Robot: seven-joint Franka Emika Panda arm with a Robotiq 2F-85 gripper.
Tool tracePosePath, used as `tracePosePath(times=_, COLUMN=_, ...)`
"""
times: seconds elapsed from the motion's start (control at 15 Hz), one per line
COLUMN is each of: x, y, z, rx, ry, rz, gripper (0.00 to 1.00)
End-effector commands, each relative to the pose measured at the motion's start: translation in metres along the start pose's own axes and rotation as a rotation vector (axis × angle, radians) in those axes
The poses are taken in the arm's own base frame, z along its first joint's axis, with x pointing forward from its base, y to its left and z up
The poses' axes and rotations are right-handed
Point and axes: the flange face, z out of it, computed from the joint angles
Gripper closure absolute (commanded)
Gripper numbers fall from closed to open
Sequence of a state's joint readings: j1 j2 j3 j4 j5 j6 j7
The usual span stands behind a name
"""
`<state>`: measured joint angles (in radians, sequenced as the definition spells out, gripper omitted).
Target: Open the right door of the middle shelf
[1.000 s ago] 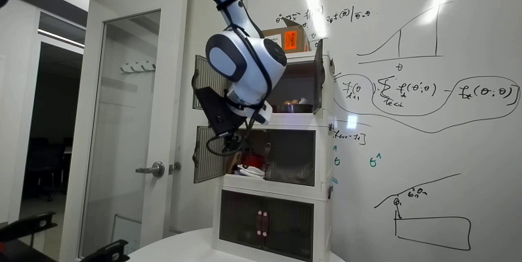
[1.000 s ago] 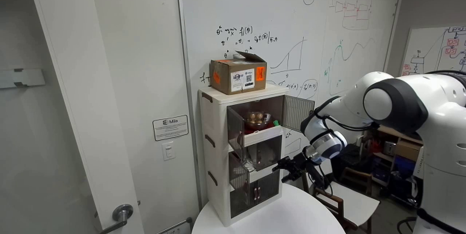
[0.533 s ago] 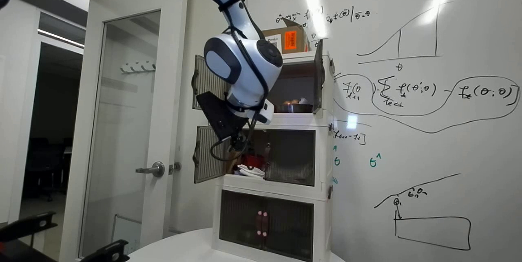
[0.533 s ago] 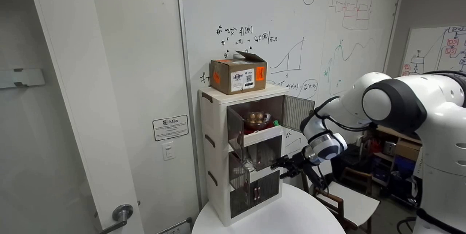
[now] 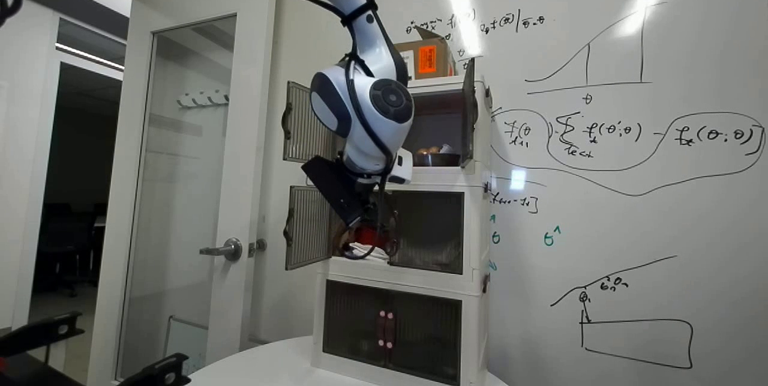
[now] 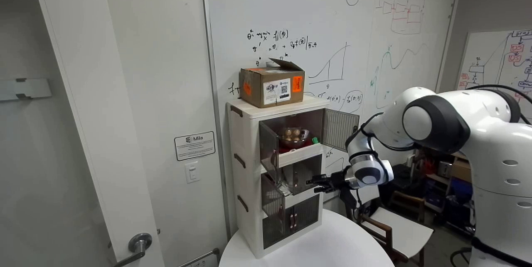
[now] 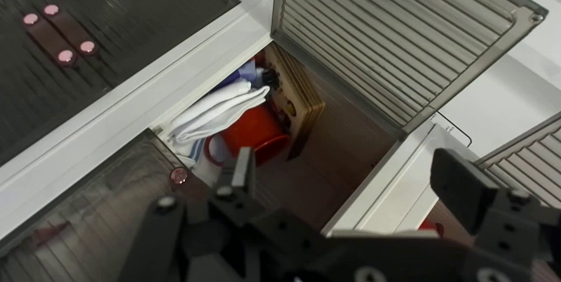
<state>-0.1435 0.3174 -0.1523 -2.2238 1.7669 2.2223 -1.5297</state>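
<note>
In both exterior views we face the cabinet (image 5: pixel 420 284) from farther back; the wrist view looks closely into its middle shelf (image 7: pixel 350 137).

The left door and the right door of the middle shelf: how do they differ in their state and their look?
In an exterior view, the left door is swung open, out to the side, while the right door is shut across its half of the middle shelf. There, the left door looks paler grey, whereas the right door looks darker. Both are ribbed, see-through panels.
</note>
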Motion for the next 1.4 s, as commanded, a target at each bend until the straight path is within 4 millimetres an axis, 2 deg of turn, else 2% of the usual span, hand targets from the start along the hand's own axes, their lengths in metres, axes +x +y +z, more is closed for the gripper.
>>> tracePosePath(times=0.0, x=0.01, y=0.029, z=0.013, rx=0.014, ry=0.073, rz=-0.091, gripper=0.0)
tracePosePath(times=0.47, x=0.02, y=0.069, z=0.033, rx=0.046, ry=0.163, rz=-0.191, gripper=0.0)
tracePosePath(times=0.8, x=0.029, y=0.079, z=0.047, rx=0.101, ry=0.194, rz=-0.292, gripper=0.0)
tracePosePath(times=1.33, x=0.037, y=0.096, z=0.075, rx=0.085, ry=0.275, rz=-0.469, gripper=0.0)
